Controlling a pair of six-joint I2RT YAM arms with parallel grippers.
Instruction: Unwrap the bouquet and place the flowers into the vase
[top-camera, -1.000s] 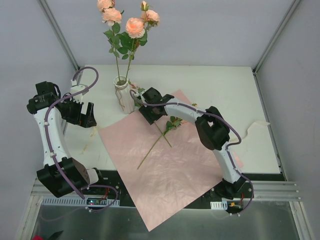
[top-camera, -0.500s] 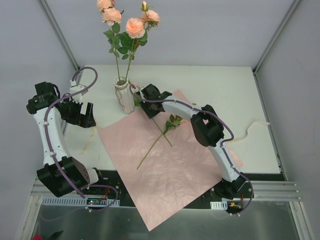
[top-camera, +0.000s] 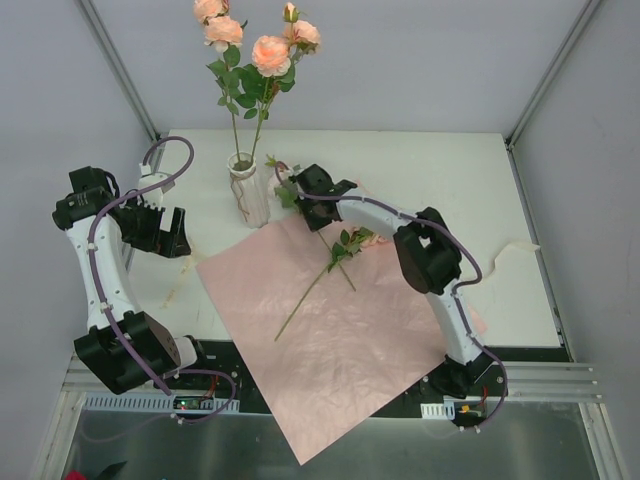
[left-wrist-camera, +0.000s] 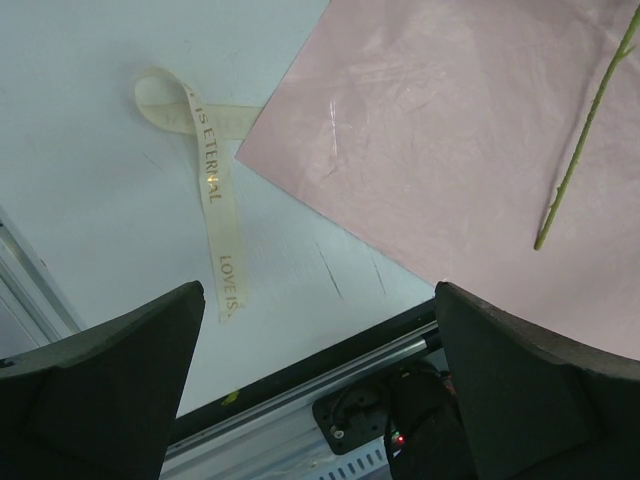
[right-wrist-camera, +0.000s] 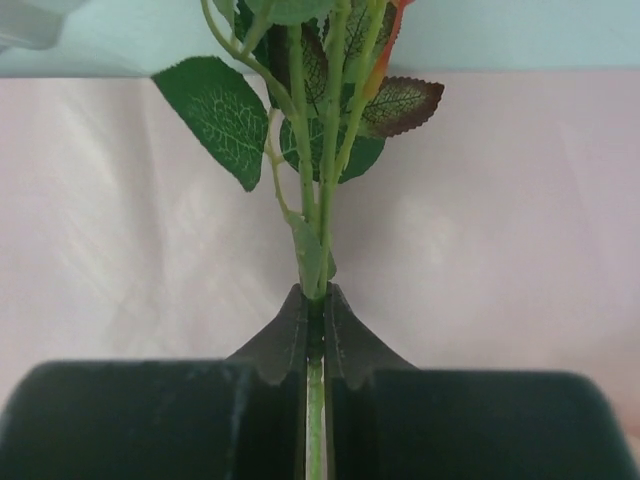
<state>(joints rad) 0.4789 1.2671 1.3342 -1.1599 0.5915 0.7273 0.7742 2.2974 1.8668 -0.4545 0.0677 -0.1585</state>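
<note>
The white ribbed vase (top-camera: 247, 188) stands at the back left with several peach roses (top-camera: 268, 52) in it. Just right of the vase, my right gripper (top-camera: 305, 188) is shut on the thin green stem (right-wrist-camera: 328, 170) of one flower, below its leaves (top-camera: 286, 190); in the right wrist view the pads (right-wrist-camera: 300, 325) pinch that stem. A second flower's stem (top-camera: 305, 295) lies on the opened pink paper (top-camera: 330, 340). My left gripper (top-camera: 165, 232) hangs open at the left with nothing between its fingers (left-wrist-camera: 540, 380).
A cream ribbon (left-wrist-camera: 210, 170) lies on the white table by the paper's left corner. Another pale strip (top-camera: 510, 250) lies at the right edge. The enclosure's posts rise at the back corners. The metal rail (top-camera: 330, 385) runs along the near edge.
My right gripper has closed on the flower stem and shifted toward the back, near the vase; the stem's leafy end moved with it. The left arm has not moved.
</note>
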